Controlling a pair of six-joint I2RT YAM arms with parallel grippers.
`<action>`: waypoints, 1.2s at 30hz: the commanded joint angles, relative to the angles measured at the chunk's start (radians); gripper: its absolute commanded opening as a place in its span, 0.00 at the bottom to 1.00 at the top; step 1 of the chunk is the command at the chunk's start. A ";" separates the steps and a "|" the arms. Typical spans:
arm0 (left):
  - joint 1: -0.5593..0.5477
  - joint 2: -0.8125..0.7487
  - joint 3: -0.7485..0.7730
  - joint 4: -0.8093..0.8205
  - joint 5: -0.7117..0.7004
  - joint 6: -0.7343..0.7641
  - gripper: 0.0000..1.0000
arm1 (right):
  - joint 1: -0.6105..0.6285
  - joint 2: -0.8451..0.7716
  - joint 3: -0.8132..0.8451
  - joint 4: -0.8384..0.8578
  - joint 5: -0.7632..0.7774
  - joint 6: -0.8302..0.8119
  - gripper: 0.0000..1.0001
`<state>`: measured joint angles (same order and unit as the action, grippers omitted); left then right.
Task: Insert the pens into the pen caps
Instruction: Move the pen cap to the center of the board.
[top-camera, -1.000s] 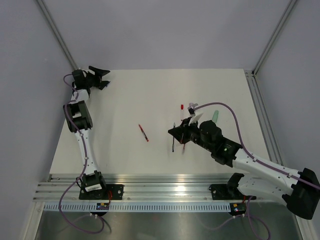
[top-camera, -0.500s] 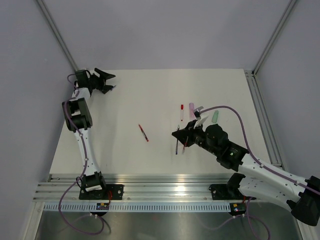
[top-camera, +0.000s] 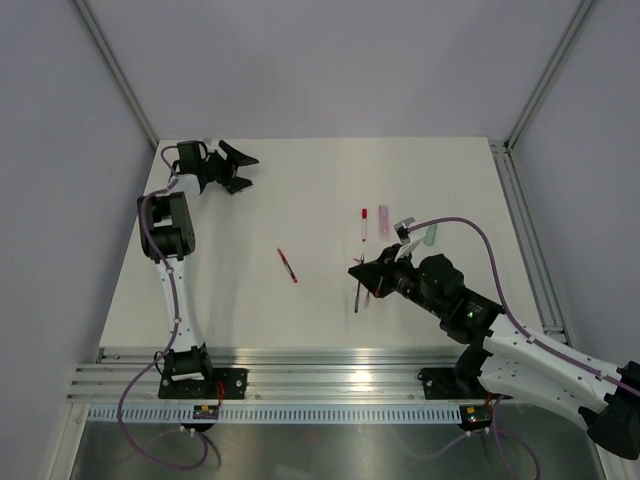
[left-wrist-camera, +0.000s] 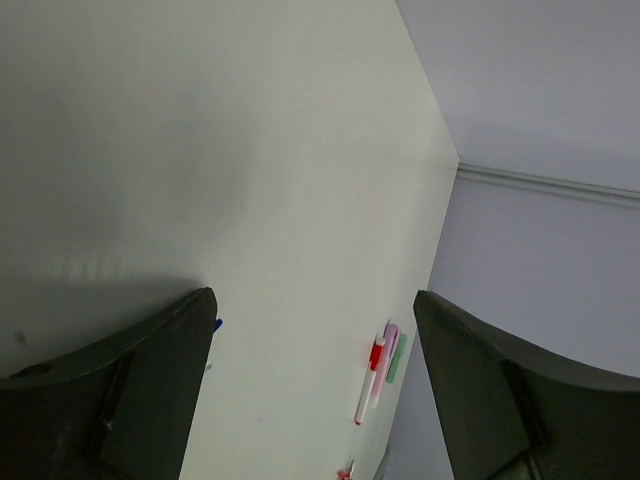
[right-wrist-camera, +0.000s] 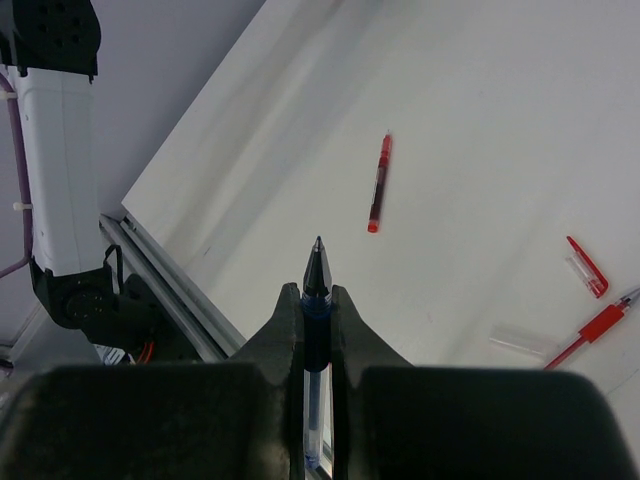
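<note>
My right gripper (top-camera: 362, 272) is shut on a blue pen (right-wrist-camera: 317, 275) with a clear barrel; its dark tip sticks out past the fingertips (right-wrist-camera: 290, 300). It is held above the table. A red pen (top-camera: 288, 266) lies left of it in the top external view. A red cap (right-wrist-camera: 586, 267) and another red pen (right-wrist-camera: 600, 325) lie to the right. A white pen with a red cap (top-camera: 364, 224), a pink pen (top-camera: 383, 221) and a green pen (top-camera: 431, 234) lie further back. My left gripper (top-camera: 238, 170) is open and empty at the far left; a small blue piece (left-wrist-camera: 217, 324) shows beside its left finger.
The table's near edge is an aluminium rail (top-camera: 330, 372). Grey walls and frame posts (top-camera: 120, 75) close the far and side edges. A purple cable (top-camera: 450, 215) loops over the right arm. A clear tube piece (right-wrist-camera: 525, 341) lies by the red pen.
My left gripper has swung right along the far edge, away from the corner. My right gripper has shifted slightly right and nearer with the blue pen still in it.
</note>
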<state>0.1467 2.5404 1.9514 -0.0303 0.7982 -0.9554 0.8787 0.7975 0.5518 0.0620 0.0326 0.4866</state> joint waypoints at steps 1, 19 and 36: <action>0.007 -0.089 -0.094 -0.037 0.004 0.053 0.84 | -0.009 -0.023 -0.010 0.002 0.000 0.012 0.00; -0.033 -0.367 -0.568 0.138 -0.005 0.064 0.84 | -0.007 -0.014 -0.061 0.065 -0.028 0.038 0.00; -0.081 -0.459 -0.609 0.107 -0.106 0.104 0.84 | -0.009 0.019 -0.092 0.091 -0.071 0.099 0.00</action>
<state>0.0681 2.1471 1.3151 0.0814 0.7677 -0.8978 0.8776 0.8169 0.4614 0.0952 -0.0181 0.5671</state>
